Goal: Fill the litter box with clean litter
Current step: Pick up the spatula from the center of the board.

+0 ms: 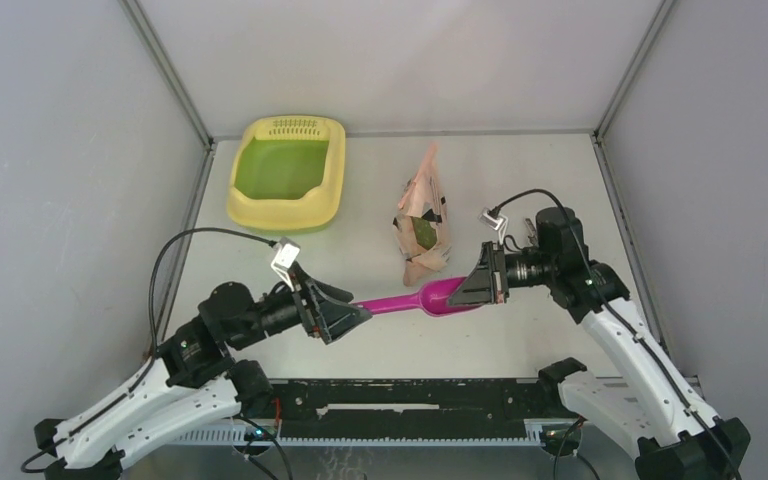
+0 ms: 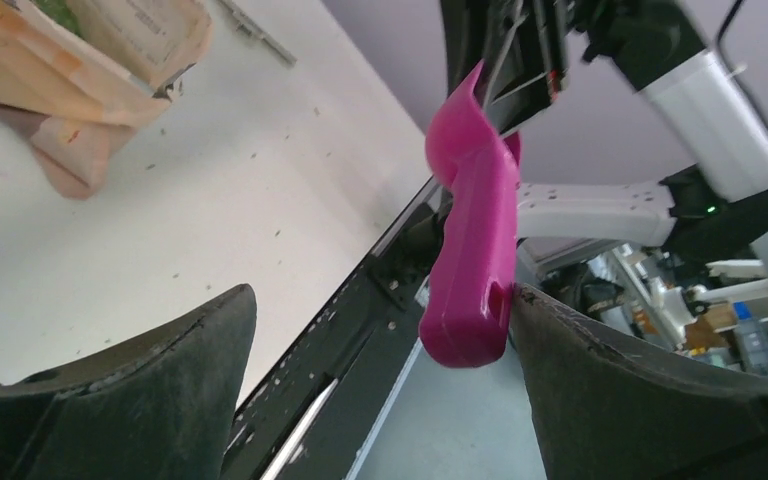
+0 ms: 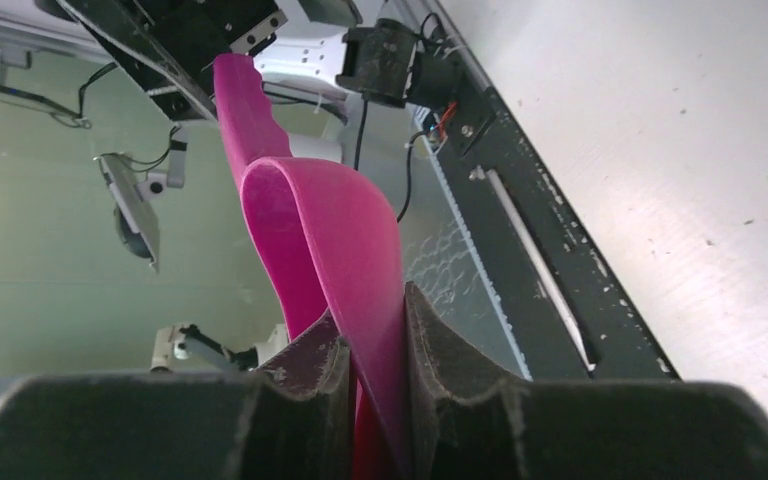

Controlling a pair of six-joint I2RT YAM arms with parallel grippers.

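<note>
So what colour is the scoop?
The scoop is magenta pink, clearest in the left wrist view.

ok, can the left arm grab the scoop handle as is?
Probably yes: the scoop handle sits between the open left fingers, nothing in the way. Right fingers pinch its bowl.

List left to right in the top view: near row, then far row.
Near: left gripper, open around the handle → magenta scoop → right gripper, shut on its bowl. Far: litter box → peach bag.
</note>
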